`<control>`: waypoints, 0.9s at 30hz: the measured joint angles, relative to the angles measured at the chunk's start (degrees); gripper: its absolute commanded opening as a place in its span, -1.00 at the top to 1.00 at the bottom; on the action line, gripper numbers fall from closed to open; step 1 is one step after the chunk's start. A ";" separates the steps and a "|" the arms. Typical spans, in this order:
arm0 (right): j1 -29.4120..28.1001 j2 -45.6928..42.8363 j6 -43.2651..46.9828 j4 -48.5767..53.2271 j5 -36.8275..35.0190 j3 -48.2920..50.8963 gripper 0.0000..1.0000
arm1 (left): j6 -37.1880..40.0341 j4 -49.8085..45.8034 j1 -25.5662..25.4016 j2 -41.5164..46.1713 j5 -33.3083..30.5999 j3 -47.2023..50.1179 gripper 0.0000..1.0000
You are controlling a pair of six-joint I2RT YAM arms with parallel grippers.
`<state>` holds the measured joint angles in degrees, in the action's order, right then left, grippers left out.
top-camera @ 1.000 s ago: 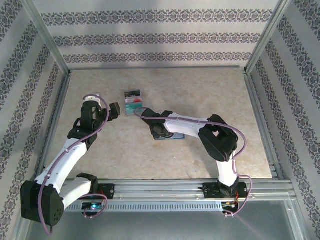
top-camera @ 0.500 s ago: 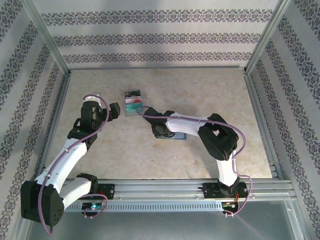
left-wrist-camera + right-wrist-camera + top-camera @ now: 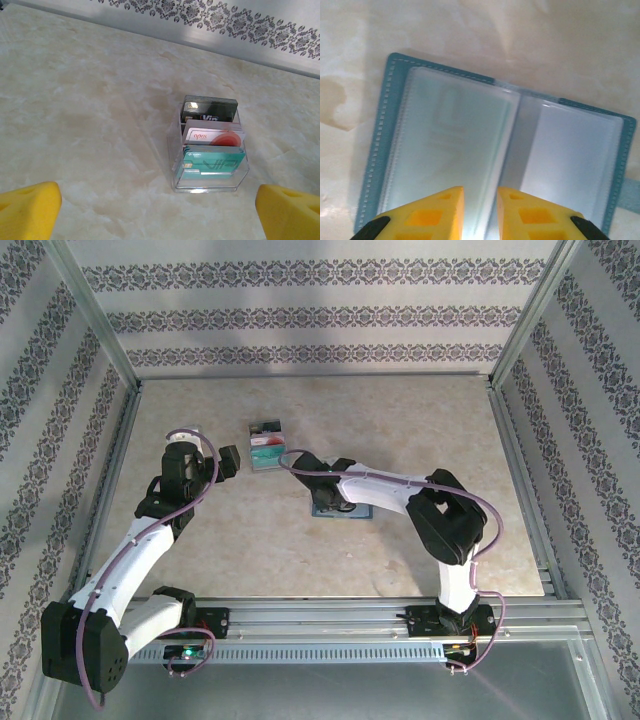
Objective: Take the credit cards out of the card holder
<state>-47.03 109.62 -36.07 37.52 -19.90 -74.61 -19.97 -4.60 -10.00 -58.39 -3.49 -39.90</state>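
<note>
The teal-blue card holder (image 3: 375,150) lies open and flat on the table, also seen from above (image 3: 345,510). Its left frosted sleeve (image 3: 445,135) shows a faint card outline; the right panel (image 3: 570,155) looks plain. My right gripper (image 3: 480,210) hovers close over the fold, its yellow fingers (image 3: 437,215) a narrow gap apart astride the sleeve's inner edge, holding nothing I can see. Credit cards, dark grey (image 3: 210,109), pink-and-white (image 3: 215,136) and teal (image 3: 215,165), stand in a clear box (image 3: 177,165). My left gripper (image 3: 157,215) is open wide, short of that box.
The clear box (image 3: 266,445) stands behind and left of the holder, near my left gripper (image 3: 238,462). The holder's clasp tab (image 3: 632,190) sticks out at its right edge. Patterned walls and metal rails (image 3: 510,440) enclose the marble table.
The right arm has shifted a little and its gripper has slid slightly toward the holder's right side. The left arm has stayed still.
</note>
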 measured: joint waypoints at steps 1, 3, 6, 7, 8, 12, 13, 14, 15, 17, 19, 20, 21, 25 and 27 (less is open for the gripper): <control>0.26 -0.13 0.00 0.15 0.02 0.11 0.48 | 0.02 0.00 0.00 0.00 0.00 0.00 -0.99; 0.76 -0.20 0.11 -0.07 0.85 0.11 0.42 | 0.00 0.02 0.00 -0.02 0.02 0.00 -0.99; 0.74 -0.22 0.48 -0.37 1.95 -0.44 0.28 | 0.00 0.02 0.00 -0.07 0.22 0.00 -0.99; 0.57 -0.20 0.44 -0.37 2.29 -0.83 0.26 | 0.00 0.02 0.00 -0.09 0.26 0.00 -0.99; 0.35 -0.20 0.42 -0.28 2.64 -1.55 0.22 | 0.00 0.02 0.00 -0.09 0.31 0.00 -0.99; 0.00 0.07 0.17 -0.52 3.65 -3.93 0.04 | 0.00 0.02 0.00 -0.09 0.44 -0.13 -0.99; 0.00 0.26 0.04 -0.52 3.89 -4.11 -0.01 | 0.00 0.02 0.00 -0.09 0.44 -0.20 -0.99; 0.00 0.50 -0.07 -0.52 4.04 -4.13 -0.07 | 0.00 0.04 0.00 -0.09 0.44 -0.24 -0.99; 0.00 0.83 -0.11 -0.39 4.24 -4.13 -0.12 | 0.00 0.04 0.00 -0.09 0.44 -0.26 -0.99; 0.00 1.57 -0.35 -0.31 4.50 -4.13 -0.20 | 0.00 0.02 0.00 -0.11 0.46 -0.26 -0.99; 0.00 2.05 -0.70 -0.26 4.81 -3.96 -0.25 | 0.00 0.04 0.00 -0.17 0.46 -0.35 -0.99; 0.00 2.21 -0.79 -0.26 5.03 -3.72 -0.27 | 0.00 0.04 0.00 -0.24 0.46 -0.42 -0.99; 0.00 2.32 -0.85 -0.24 5.33 -3.45 -0.27 | 0.00 0.07 0.00 -0.31 0.48 -0.48 -0.99; 0.00 3.04 -0.90 -0.39 6.40 -2.82 -0.28 | 0.00 0.15 0.00 -0.66 0.55 -0.55 -0.99; 0.00 3.69 -0.90 -0.48 6.78 -2.73 -0.28 | 0.00 0.13 0.00 -0.85 0.79 -0.59 -0.99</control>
<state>-47.03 113.32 -36.97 37.04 -13.13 -77.34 -19.97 -4.47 -10.00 -59.24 -2.70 -40.49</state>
